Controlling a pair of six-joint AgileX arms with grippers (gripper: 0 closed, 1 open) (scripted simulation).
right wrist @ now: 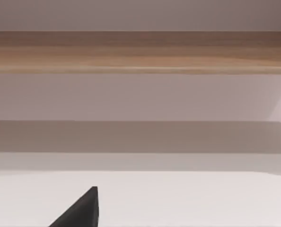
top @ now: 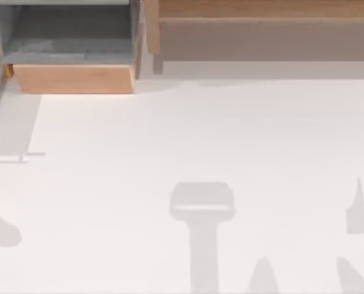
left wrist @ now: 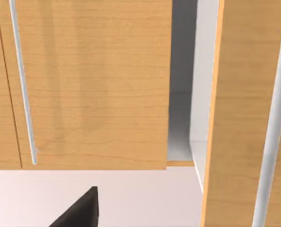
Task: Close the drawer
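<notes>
The drawer (top: 72, 55) is standing pulled out of the cabinet (top: 261, 24) at the far left, its grey inside bare. In the left wrist view its wooden front (left wrist: 244, 113) is facing the left gripper (left wrist: 79, 213), apart from the dark fingertip; I cannot tell whether either gripper is spread or closed. The right gripper (right wrist: 79, 213) is sitting above the floor, facing a table's wooden edge.

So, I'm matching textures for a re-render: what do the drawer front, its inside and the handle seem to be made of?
Drawer front: light wood, matte, with fine grain lines seen in the left wrist view.
Drawer inside: plain grey panels with no grain, perhaps painted board.
Handle: a thin pale bar, smooth, likely brushed metal, though the look leaves that open.
</notes>
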